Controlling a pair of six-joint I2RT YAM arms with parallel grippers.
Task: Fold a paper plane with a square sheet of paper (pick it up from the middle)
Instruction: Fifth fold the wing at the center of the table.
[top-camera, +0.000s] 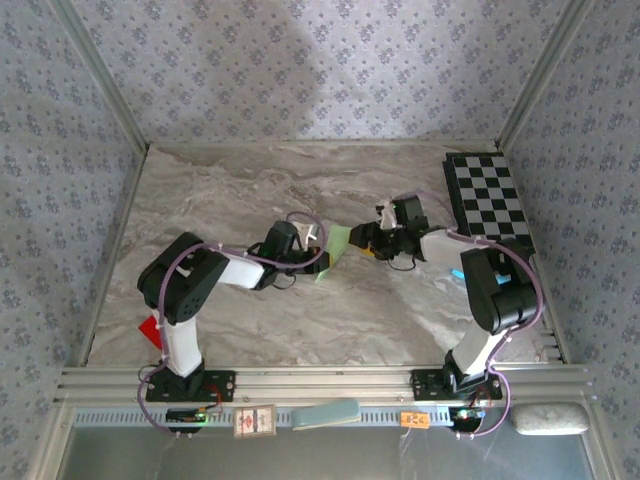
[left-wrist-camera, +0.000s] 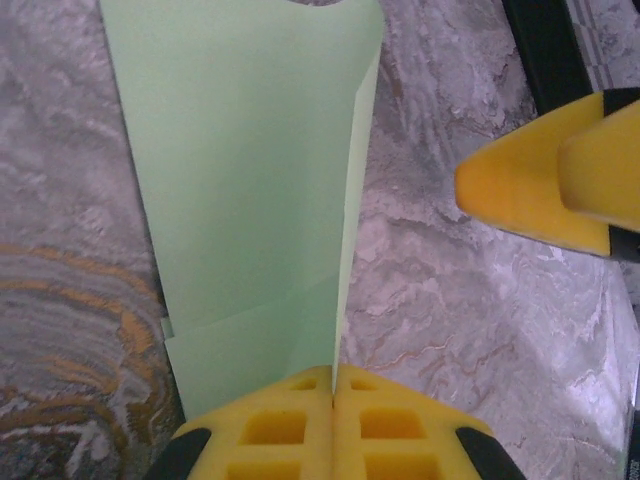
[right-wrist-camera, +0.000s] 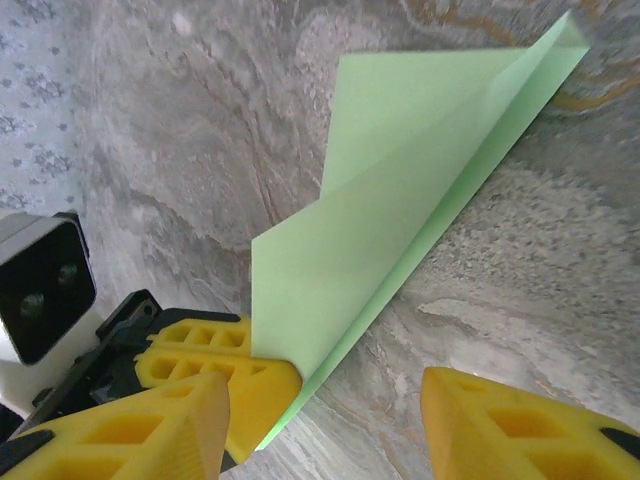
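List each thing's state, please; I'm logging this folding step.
pale green folded paper plane: folded along a crease, clamped at one end.
left pincer: shut on the paper plane.
right pincer: open, fingers apart.
black-and-white checkerboard: lying flat on the table.

The paper plane (top-camera: 336, 250) sits mid-table (top-camera: 250, 190), between the left pincer (top-camera: 320, 262) and right pincer (top-camera: 363, 243); a checkerboard (top-camera: 490, 195) lies back right.

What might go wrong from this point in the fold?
The left gripper pinches the paper only at one end, so it may swivel or slip. The right gripper, open, sits close to the left one's fingers; closing there might bump them or crumple the folded edge.
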